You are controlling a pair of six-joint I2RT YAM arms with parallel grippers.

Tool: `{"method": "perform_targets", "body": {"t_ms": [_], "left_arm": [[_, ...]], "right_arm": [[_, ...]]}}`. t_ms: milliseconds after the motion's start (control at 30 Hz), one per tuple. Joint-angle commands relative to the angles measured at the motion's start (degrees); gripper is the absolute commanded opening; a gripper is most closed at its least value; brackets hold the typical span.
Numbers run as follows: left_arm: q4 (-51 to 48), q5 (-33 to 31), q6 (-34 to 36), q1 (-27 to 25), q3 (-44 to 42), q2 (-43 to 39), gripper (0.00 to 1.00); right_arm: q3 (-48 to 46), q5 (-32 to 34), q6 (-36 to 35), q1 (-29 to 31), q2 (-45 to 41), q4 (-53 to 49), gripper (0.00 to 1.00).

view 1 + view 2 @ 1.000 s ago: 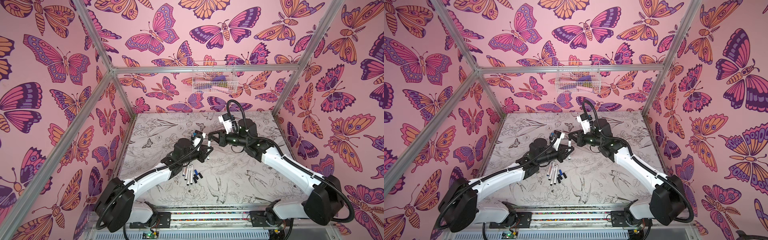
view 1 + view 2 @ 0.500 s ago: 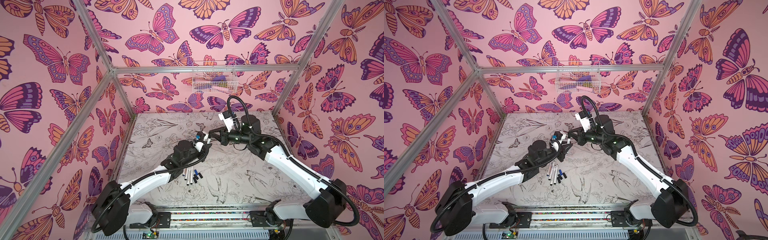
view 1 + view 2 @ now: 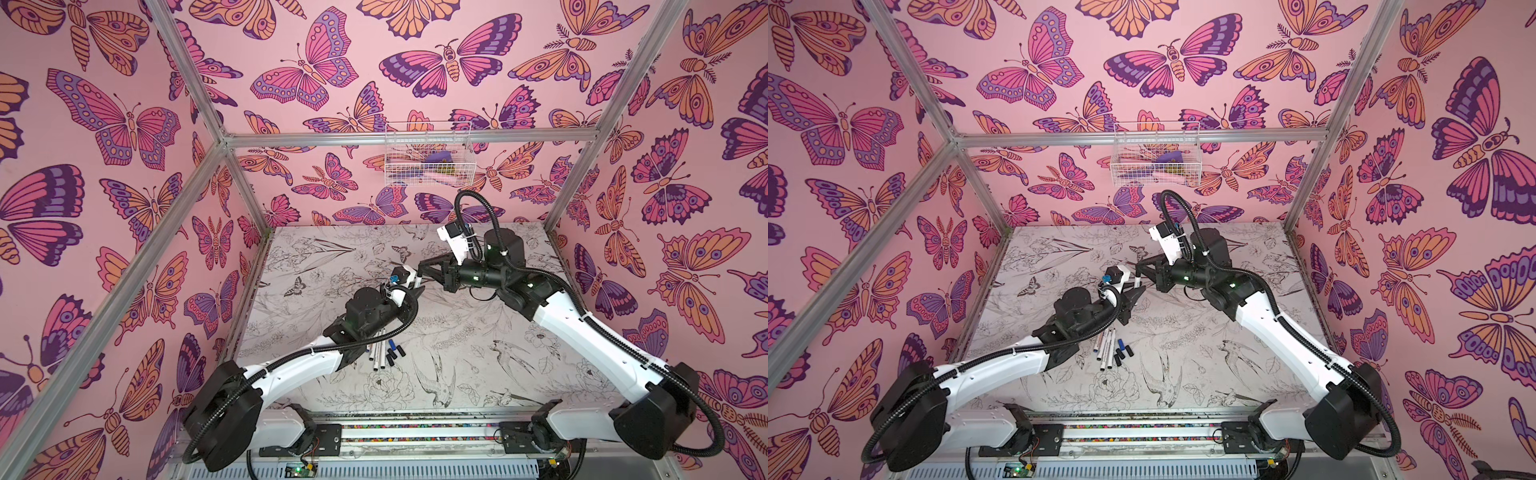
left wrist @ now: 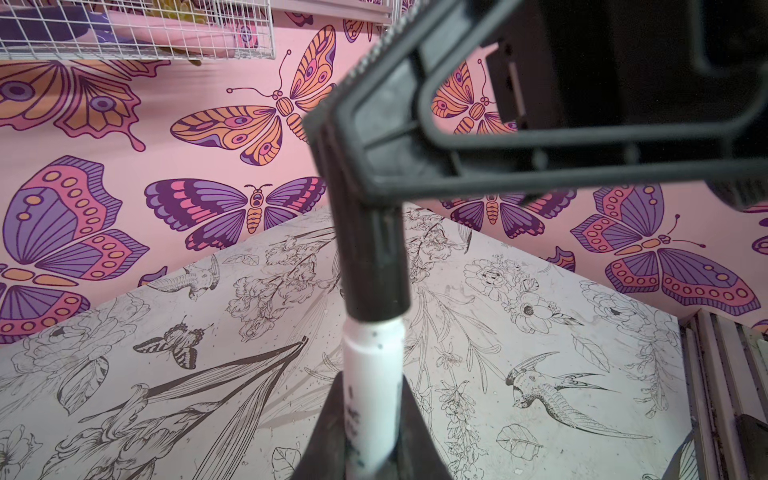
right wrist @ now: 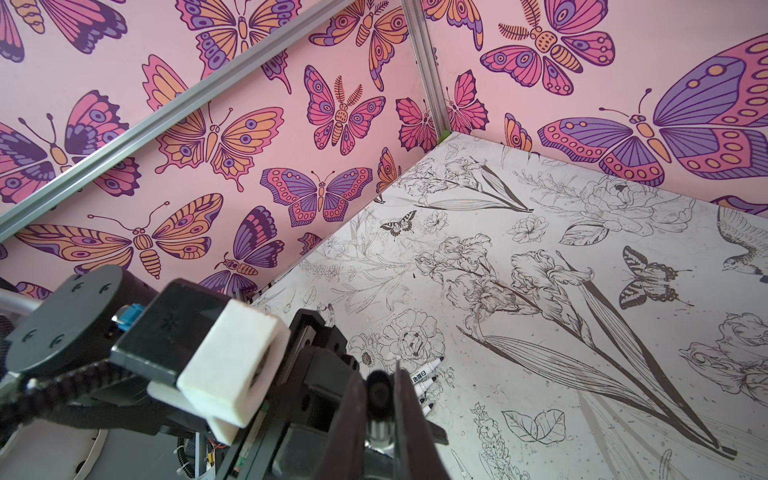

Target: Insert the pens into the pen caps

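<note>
Cap (image 4: 371, 266), clamped in the right end effector (image 5: 380, 399), met the pen (image 4: 372, 365) end-on; the left end effector (image 4: 371, 424) gripped that pen, its long axis running straight into the cap, seemingly only partly seated.

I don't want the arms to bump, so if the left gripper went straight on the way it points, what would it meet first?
Probably the black cap over the tip of the pen the left gripper holds, with the right gripper clamped on it just beyond. The gap is hard to judge.
</note>
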Motion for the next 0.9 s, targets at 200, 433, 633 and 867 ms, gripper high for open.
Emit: {"method": "perform_targets", "body": {"t_ms": [200,433,633,867], "left_arm": [[11.29,-3.34,-1.26,0.42,1.24,1.08,0.0],[11.06,-2.99,-1.45,0.09,1.5,2.52,0.0],[11.07,-2.9,-1.59,-0.09,1.37,3.31,0.0],[11.18,-2.84,-1.72,-0.52,1.13,3.85,0.0]], "right_arm": [[-0.65,-1.91,-2.26,0.67,-0.38,-10.76,0.14],[-0.81,-1.62,-3.27,0.66,-0.66,-11.16,0.26],[-0.65,-0.38,-3.2,0.58,-0.99,-11.09,0.35],[-0.41,2.25,-3.34,-0.32,-2.12,-10.82,0.42]]}}
